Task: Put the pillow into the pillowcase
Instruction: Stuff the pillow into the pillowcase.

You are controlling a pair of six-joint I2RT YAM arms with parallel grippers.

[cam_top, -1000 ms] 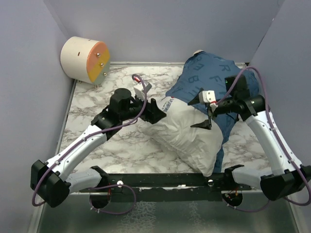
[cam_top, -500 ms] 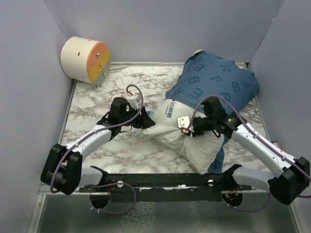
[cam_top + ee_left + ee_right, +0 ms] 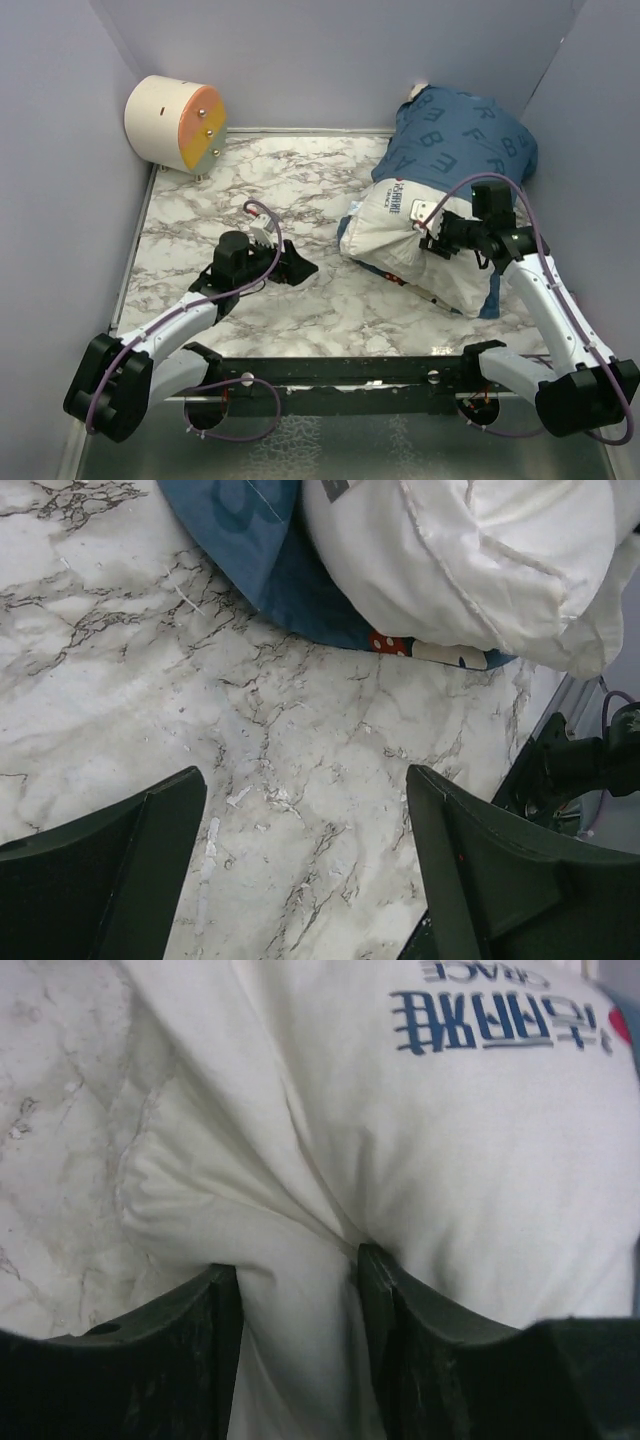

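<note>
Where the right gripper (image 3: 298,1290) meets the pillow (image 3: 420,250), its two dark fingers (image 3: 190,1350) are closed partway on a pinched fold of white fabric, the cloth bunched and creased between them in the right wrist view. That gripper (image 3: 428,238) sits on top of the pillow's exposed part, near the printed label (image 3: 400,198). The left gripper (image 3: 297,268) rests low over the bare marble bench (image 3: 300,180), near its middle, with its jaws spread wide and holding nothing; the left wrist view shows only marble between the two fingers (image 3: 100,870), well apart from the pillow (image 3: 480,560). The pillow lies toward the right side of the bench, its far end inside the pillowcase (image 3: 460,135), which is heaped against the far right corner; the near end remains uncovered, white and plump. A strip of blue fabric (image 3: 250,550) with a red spotted patch also shows beneath the pillow's near edge, lying flat on the marble. A cream cylinder (image 3: 170,120) with an orange face stands at the far left corner, well apart from both arms.
</note>
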